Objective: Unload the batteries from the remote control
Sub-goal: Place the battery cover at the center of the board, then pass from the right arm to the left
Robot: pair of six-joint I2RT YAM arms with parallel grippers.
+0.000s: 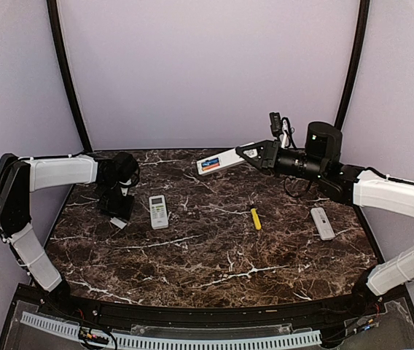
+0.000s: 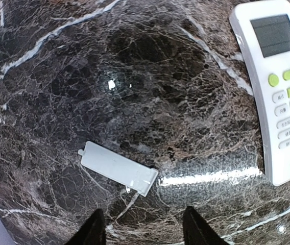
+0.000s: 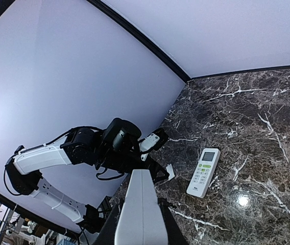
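My right gripper (image 1: pixel 245 152) is shut on one end of a white remote control (image 1: pixel 218 161), holding it above the back of the table. Orange and blue batteries (image 1: pixel 208 165) show in its open compartment. In the right wrist view the held remote control (image 3: pixel 141 194) fills the bottom between the jaws of the right gripper (image 3: pixel 141 227). My left gripper (image 1: pixel 116 211) stands open low over the table's left side, with nothing between its fingers (image 2: pixel 91 232). Just beyond them a flat white cover (image 2: pixel 118 167) lies on the marble.
A second white remote (image 1: pixel 159 211) lies face up to the right of the cover, also seen as the remote (image 2: pixel 283 87) in the left wrist view. A yellow-handled tool (image 1: pixel 256 219) lies mid-table. A third remote (image 1: pixel 322 223) lies at the right.
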